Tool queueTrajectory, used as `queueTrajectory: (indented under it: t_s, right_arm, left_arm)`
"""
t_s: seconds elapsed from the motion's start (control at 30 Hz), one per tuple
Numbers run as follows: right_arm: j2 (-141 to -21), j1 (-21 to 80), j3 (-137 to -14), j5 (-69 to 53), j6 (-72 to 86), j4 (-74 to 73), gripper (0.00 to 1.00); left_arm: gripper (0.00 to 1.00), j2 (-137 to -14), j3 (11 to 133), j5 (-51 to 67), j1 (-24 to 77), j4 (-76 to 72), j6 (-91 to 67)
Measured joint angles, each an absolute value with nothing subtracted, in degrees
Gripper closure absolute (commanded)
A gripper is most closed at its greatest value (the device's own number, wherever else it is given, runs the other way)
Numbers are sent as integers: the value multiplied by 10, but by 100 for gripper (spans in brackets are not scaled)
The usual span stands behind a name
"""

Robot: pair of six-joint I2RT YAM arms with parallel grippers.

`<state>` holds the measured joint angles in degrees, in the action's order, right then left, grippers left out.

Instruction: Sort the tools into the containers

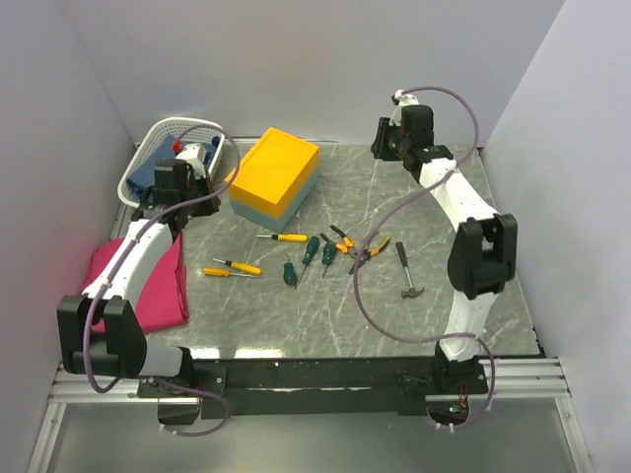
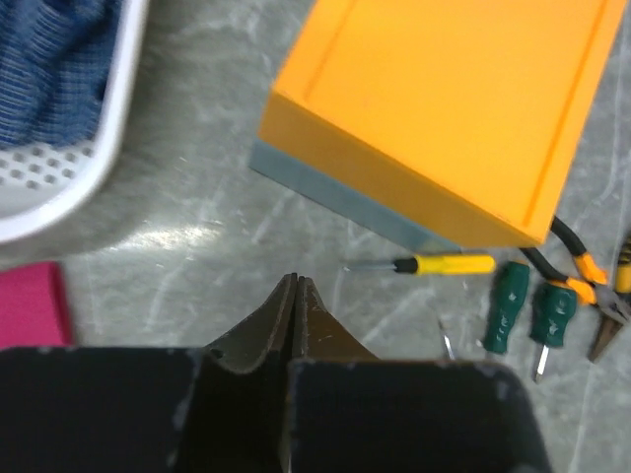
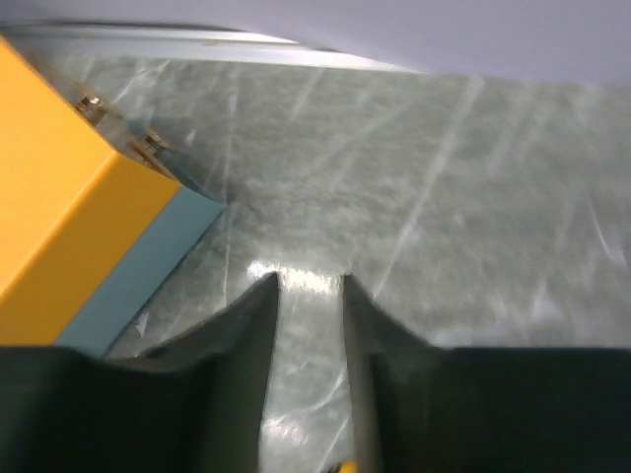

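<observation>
The tools lie in the middle of the table: three yellow-handled screwdrivers (image 1: 283, 236) (image 1: 235, 266), three green-handled screwdrivers (image 1: 310, 251), orange-handled pliers (image 1: 370, 251) and a black-handled hammer (image 1: 407, 274). The yellow-topped box (image 1: 276, 172) stands behind them, closed. The white perforated basket (image 1: 173, 153) is at the back left. My left gripper (image 1: 202, 168) is shut and empty, above the table between basket and box (image 2: 295, 281). My right gripper (image 1: 385, 143) is open and empty, raised at the back right (image 3: 308, 284), with the box (image 3: 69, 197) to its left.
A blue cloth (image 2: 49, 59) lies in the basket (image 2: 89, 168). A folded pink cloth (image 1: 148, 281) lies at the left, under my left arm. Grey walls close in the back and both sides. The left wrist view shows a yellow screwdriver (image 2: 449, 264) and green screwdrivers (image 2: 506, 315).
</observation>
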<state>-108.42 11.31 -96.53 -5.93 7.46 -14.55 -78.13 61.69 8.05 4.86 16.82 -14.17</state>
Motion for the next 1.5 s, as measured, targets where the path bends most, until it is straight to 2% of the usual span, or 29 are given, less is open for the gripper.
queueTrajectory:
  t_s: [0.1, 0.33, 0.63, 0.8, 1.03, 1.27, 1.5]
  right_arm:
    - [-1141, 98, -990, -151, 94, -91, 72]
    - [-1275, 108, -1059, -267, 160, 23, 71]
    - [-1479, 148, -1266, -263, 289, 133, 66]
    - [-1519, 166, -1316, -249, 321, 151, 67]
    - [-1520, 171, -1288, -303, 341, 196, 73]
    - [-1500, 148, -1189, -402, 327, 192, 77]
    - [-1388, 130, -1077, -478, 252, 121, 77]
  left_arm:
    - [99, -795, 613, 112, 49, 170, -131]
    - [99, -820, 592, 145, 48, 159, -130]
    - [99, -848, 584, 167, 38, 141, -119]
    - [99, -869, 584, 168, 26, 117, -110]
    - [99, -926, 589, 167, 18, 77, -100]
    - [99, -1020, 647, 166, 9, 30, -100]
    - [99, -1079, 718, 175, 9, -2, -111]
